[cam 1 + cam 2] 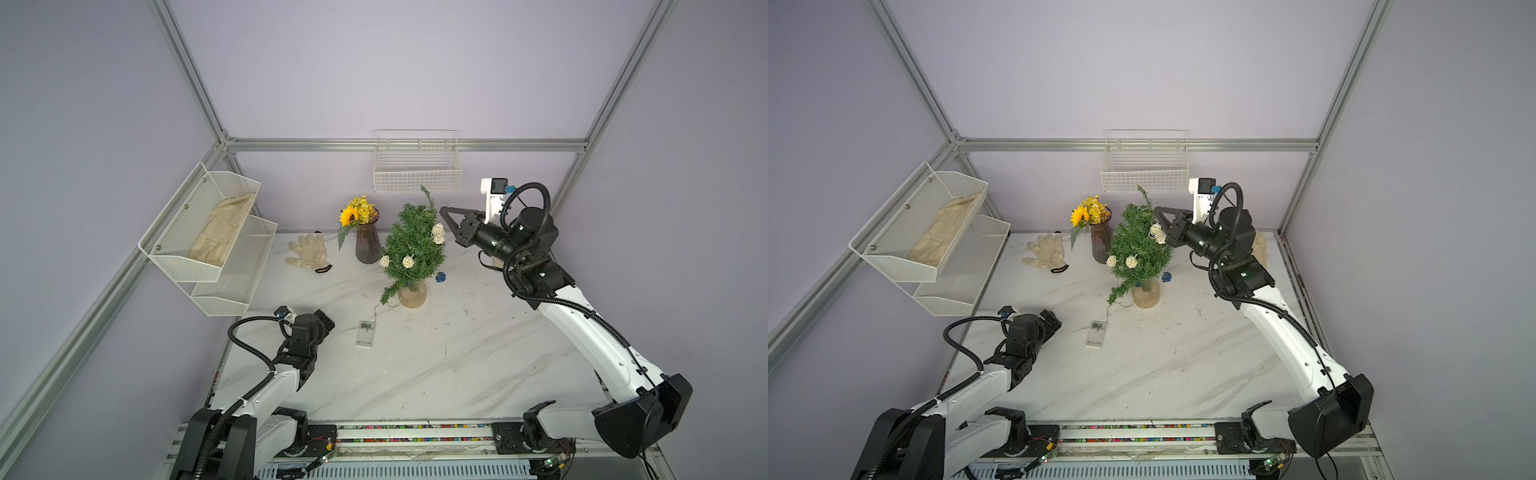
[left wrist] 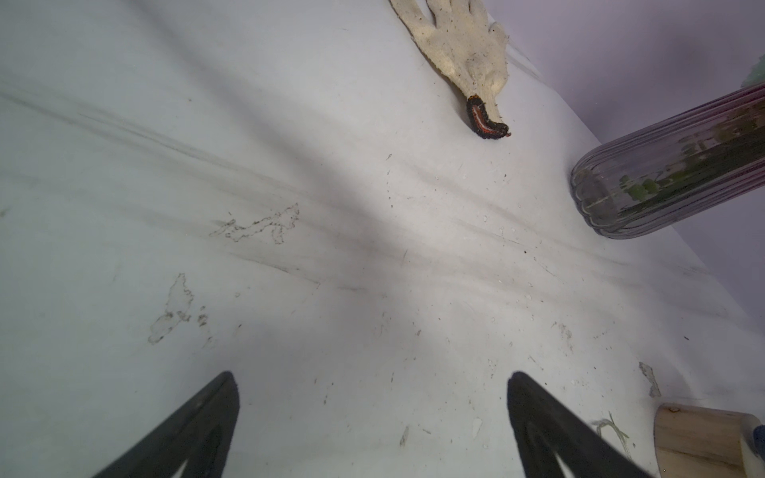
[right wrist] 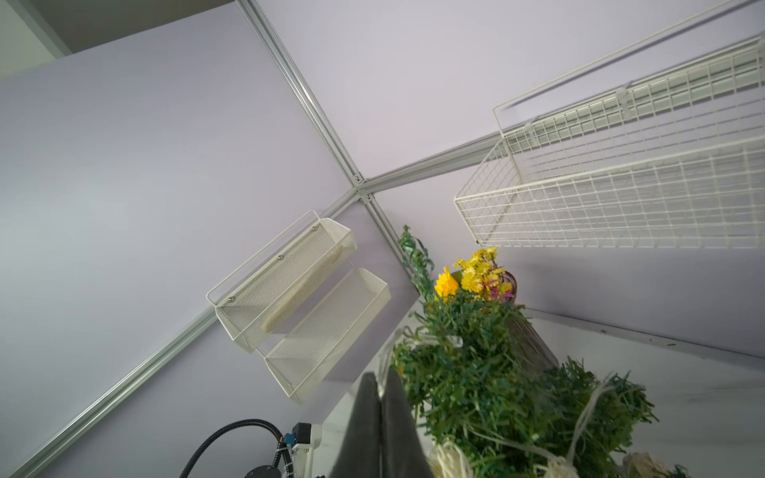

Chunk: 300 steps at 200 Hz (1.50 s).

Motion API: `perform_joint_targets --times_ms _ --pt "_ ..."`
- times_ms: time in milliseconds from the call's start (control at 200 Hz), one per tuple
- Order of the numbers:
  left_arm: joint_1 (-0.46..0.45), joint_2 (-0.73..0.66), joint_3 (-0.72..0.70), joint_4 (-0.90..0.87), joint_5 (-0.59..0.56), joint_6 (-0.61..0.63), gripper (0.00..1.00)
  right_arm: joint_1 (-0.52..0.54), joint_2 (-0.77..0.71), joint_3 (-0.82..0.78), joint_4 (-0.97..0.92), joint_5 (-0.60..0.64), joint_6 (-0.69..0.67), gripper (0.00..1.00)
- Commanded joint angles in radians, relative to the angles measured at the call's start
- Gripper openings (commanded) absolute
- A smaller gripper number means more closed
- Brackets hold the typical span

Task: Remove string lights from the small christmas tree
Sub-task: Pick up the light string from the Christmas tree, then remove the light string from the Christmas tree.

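The small christmas tree (image 1: 415, 249) (image 1: 1140, 245) stands on its tan round base (image 1: 412, 296) at the middle back of the table. The string lights (image 1: 438, 232) hang in its branches as cream woven balls, plus a blue ball (image 1: 441, 277) low on the right. Their thin wire runs down to the clear battery box (image 1: 365, 332) (image 1: 1096, 332) on the table. My right gripper (image 1: 442, 210) (image 3: 380, 374) is at the tree's upper right side, shut, with a pale wire strand pinched at its tips. My left gripper (image 2: 372, 374) hangs open over bare table, left of the battery box.
A dark ribbed vase (image 1: 368, 245) of yellow flowers stands just left of the tree. A cream glove (image 1: 307, 251) lies further left. A white two-tier mesh rack (image 1: 208, 232) holding another glove hangs on the left wall, and a white wire basket (image 1: 417, 166) on the back wall.
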Motion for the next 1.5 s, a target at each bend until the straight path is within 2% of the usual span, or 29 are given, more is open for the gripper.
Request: perform_joint_targets --times_ms 0,360,540,715,850,1045,1210,1495 --pt "0.009 0.001 0.054 0.030 0.002 -0.004 1.00 0.023 0.052 0.060 -0.019 -0.027 0.005 0.00" --pt "0.010 0.015 0.058 0.038 0.016 -0.002 1.00 0.124 0.201 0.264 -0.109 -0.011 -0.022 0.00" --pt "0.010 0.013 0.056 0.040 0.015 -0.002 1.00 0.164 0.184 0.241 -0.132 0.004 -0.067 0.00" --pt "0.010 0.023 0.056 0.045 0.021 -0.002 1.00 0.175 0.087 0.123 -0.141 0.008 -0.130 0.00" --pt "0.010 0.028 0.060 0.045 0.025 -0.004 1.00 0.175 -0.021 0.020 -0.150 0.079 -0.155 0.00" --pt "0.009 0.030 0.062 0.042 0.031 -0.004 1.00 0.172 -0.111 -0.042 -0.198 0.218 -0.187 0.00" --pt "0.009 0.026 0.063 0.033 0.024 -0.001 1.00 0.155 -0.196 -0.085 -0.227 0.445 -0.176 0.00" --pt "0.010 0.022 0.064 0.031 0.022 0.001 1.00 0.114 -0.249 -0.083 -0.251 0.479 -0.170 0.00"
